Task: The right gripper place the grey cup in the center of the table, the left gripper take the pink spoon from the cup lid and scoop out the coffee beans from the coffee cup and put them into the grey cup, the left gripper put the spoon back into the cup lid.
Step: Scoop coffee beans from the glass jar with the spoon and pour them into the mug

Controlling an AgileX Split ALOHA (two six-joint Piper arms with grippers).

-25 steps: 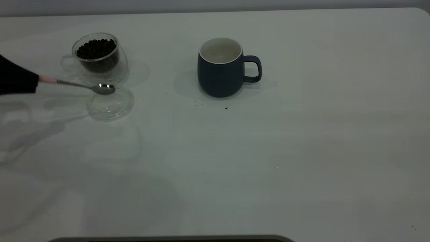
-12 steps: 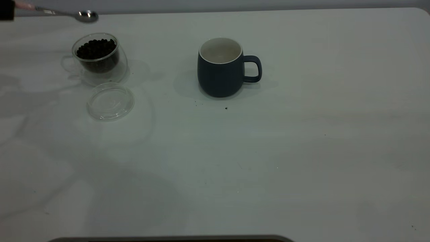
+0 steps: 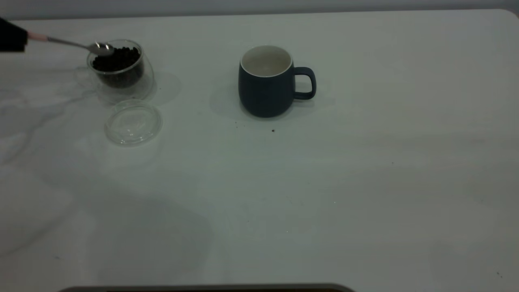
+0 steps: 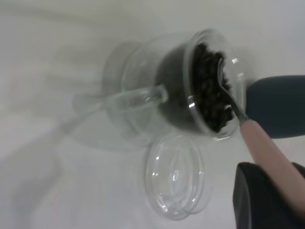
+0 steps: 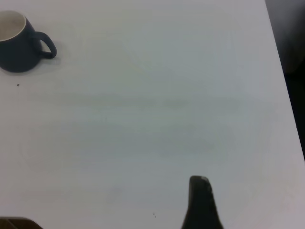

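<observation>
At the table's far left, my left gripper (image 3: 11,36) is shut on the pink handle of the spoon (image 3: 69,42). The spoon's metal bowl hovers over the beans at the far-left rim of the glass coffee cup (image 3: 119,71). In the left wrist view the spoon (image 4: 259,143) slants from my left gripper (image 4: 274,193) toward the coffee cup (image 4: 190,95), above the coffee beans (image 4: 207,95). The clear cup lid (image 3: 133,123) lies empty in front of that cup. The grey cup (image 3: 265,83) stands upright near the table's middle, handle to the right. My right gripper (image 5: 200,202) hovers over bare table, far from the grey cup (image 5: 16,45).
A few dark crumbs (image 3: 273,130) lie on the white table (image 3: 324,182) just in front of the grey cup. The table's right edge (image 5: 281,71) runs close to my right gripper.
The spoon left the cup lid, rose high toward the far edge, then came down so its bowl now is just above the coffee cup. Cups and lid have not moved.
</observation>
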